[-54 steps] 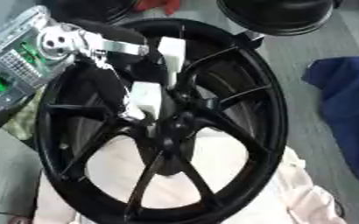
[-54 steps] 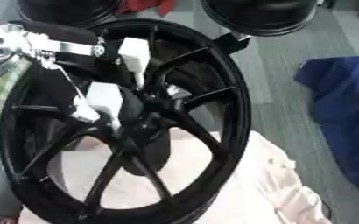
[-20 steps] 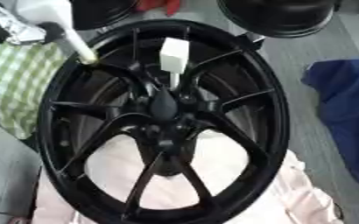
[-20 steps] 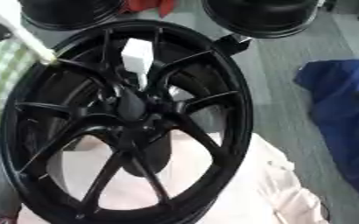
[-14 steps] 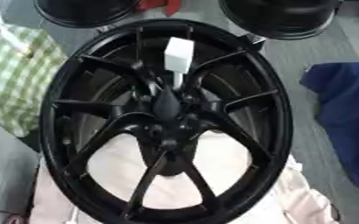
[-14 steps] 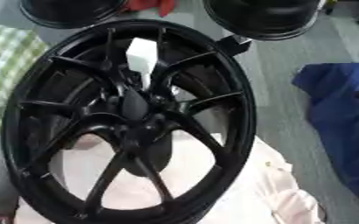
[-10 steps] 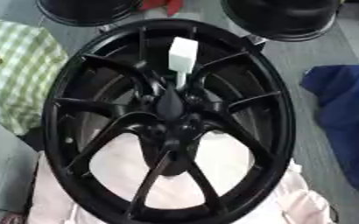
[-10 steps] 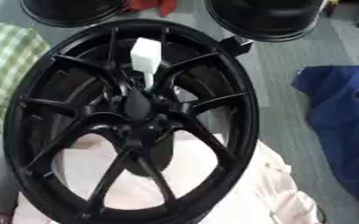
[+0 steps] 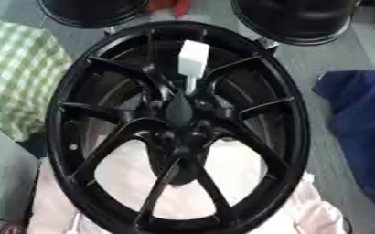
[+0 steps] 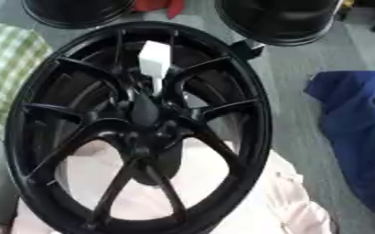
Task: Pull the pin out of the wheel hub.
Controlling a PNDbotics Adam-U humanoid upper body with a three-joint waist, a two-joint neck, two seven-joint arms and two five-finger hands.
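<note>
A large black wheel [image 9: 103,59] with several spokes lies flat and fills most of both views. Its hub [image 9: 179,109] sits near the middle, ringed by bolt holes. One white pin [image 9: 193,61] with a blocky head stands up from a hole just behind the hub centre, its thin shaft running down into the hub. It also shows in the right eye view as the white pin [image 10: 154,59]. Neither hand shows in any view.
The wheel rests on a pale pink cloth [image 9: 222,178]. A green checked cloth [image 9: 18,77] lies at the left, a blue cloth [image 9: 363,132] at the right. Two more black wheels [image 9: 295,18] stand at the far edge, with something red [image 10: 155,5] between them.
The left hand that reached over the wheel's upper left has withdrawn out of view, taking a white piece with it. One white pin remains standing in the hub. The camera shifted slightly.
</note>
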